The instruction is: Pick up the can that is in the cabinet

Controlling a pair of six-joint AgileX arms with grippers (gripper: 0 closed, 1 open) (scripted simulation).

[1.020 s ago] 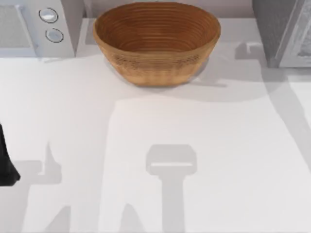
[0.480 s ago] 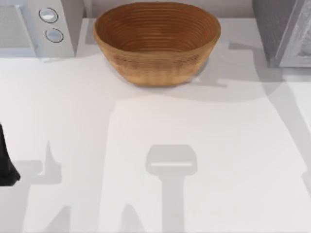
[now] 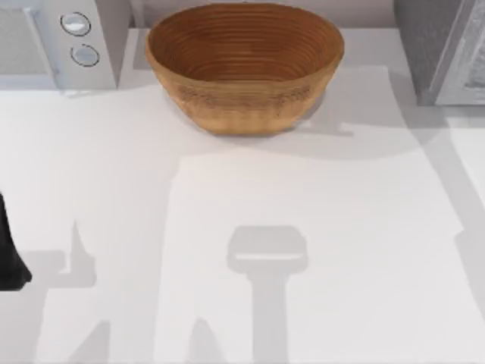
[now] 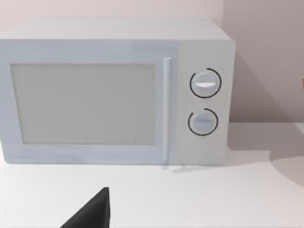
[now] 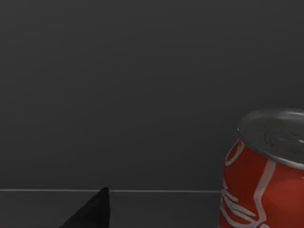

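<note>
The can [image 5: 263,171], red and white with a silver lid, stands upright inside the dark cabinet [image 5: 142,95], close before the right wrist camera; arm shadows at the table's [image 3: 227,189] three o'clock edge have shifted, suggesting a reach inward; finger spread cannot be told; left arm parked at nine o'clock.

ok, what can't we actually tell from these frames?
- Can, right wrist view: red and white, silver lid; lower body and far side cut off by the frame edge.
- Right gripper: a dark tip at the frame edge; open or shut unknown.
- Left gripper: the same, one tip near the microwave.
</note>
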